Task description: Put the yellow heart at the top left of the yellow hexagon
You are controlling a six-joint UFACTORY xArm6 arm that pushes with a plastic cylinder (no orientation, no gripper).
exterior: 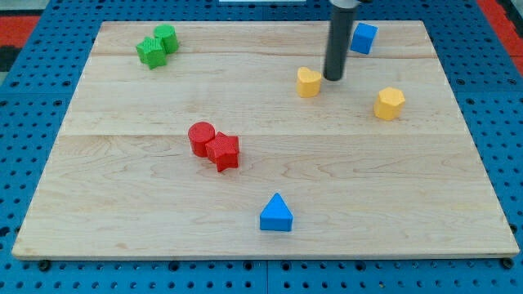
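Observation:
The yellow heart (308, 82) lies in the upper middle of the wooden board. The yellow hexagon (390, 103) lies to its right and slightly lower, well apart from it. My tip (334, 77) stands just right of the yellow heart, close to its upper right side, between the heart and the hexagon. The dark rod rises from it toward the view's top.
A blue cube (364, 37) sits near the top edge, right of the rod. A green star (150, 51) and green block (166, 37) touch at the top left. A red cylinder (201, 138) and red star (222, 152) touch at centre left. A blue triangle (276, 214) lies near the bottom.

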